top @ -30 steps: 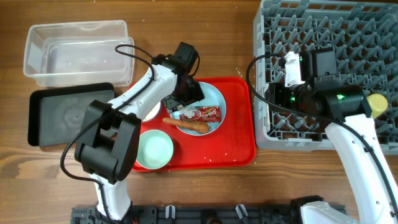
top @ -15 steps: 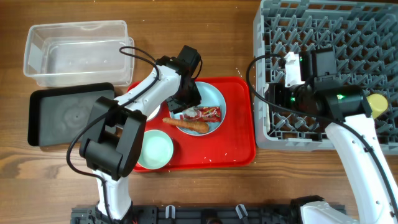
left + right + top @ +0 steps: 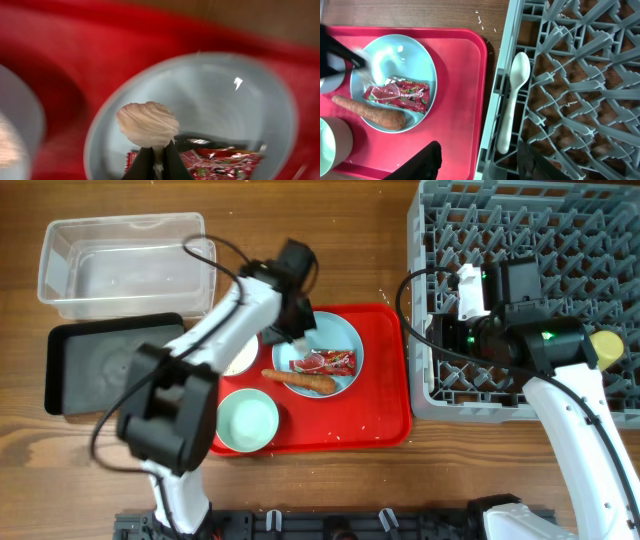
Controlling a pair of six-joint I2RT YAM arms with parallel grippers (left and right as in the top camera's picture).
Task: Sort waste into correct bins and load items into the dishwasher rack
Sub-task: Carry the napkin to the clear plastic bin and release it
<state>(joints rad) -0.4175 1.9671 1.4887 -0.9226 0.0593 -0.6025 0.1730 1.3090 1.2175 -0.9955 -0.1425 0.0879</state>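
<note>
The white paper scrap [image 3: 148, 123] is pinched tight in the tips of the left gripper [image 3: 156, 159], over the blue plate [image 3: 220, 95]. The red wrapper [image 3: 220, 164] and the carrot [image 3: 300, 380] lie on that plate. The right gripper [image 3: 481, 162] is part open and holds nothing, near the white spoon [image 3: 512, 100] in the grey rack [image 3: 580, 75].

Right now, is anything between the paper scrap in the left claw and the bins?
Nothing visible blocks it. The left claw holds the paper scrap over the plate. Toward the clear tub there is only the edge of the red tray, then bare table. Toward the black tray, a small bowl sits low on the red tray.
</note>
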